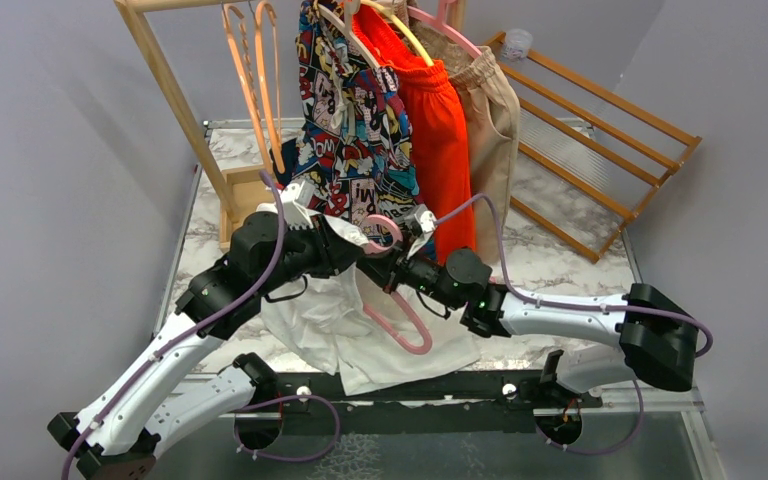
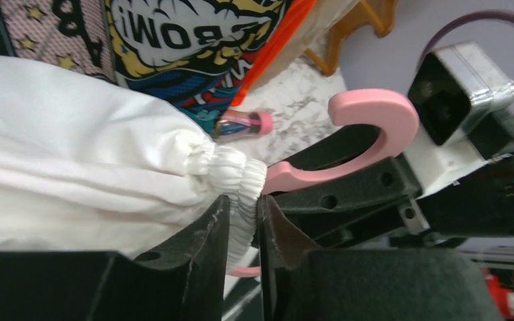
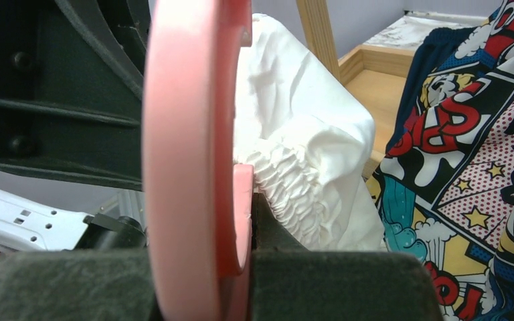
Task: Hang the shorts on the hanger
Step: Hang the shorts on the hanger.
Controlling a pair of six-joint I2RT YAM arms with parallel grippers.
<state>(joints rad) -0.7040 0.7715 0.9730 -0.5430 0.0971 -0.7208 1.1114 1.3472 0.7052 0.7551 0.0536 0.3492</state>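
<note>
Left gripper (image 2: 244, 234) narrow on the shorts (image 2: 73, 147) at the waistband; right gripper (image 3: 204, 271) clamps the pink hanger (image 3: 181, 100). Risk: my thin pinch slips and the fabric slides off.

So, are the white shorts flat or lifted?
Partly lifted: left claw holds the white fabric shorts by the waistband, the rest crumpled on the marble table.

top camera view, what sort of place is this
Probably a robot test bench staged as a clothes-hanging corner, not a real laundry room: two arms bolted to a marble-pattern table, a small wooden garment rack with hung shorts, plain grey walls around.
</note>
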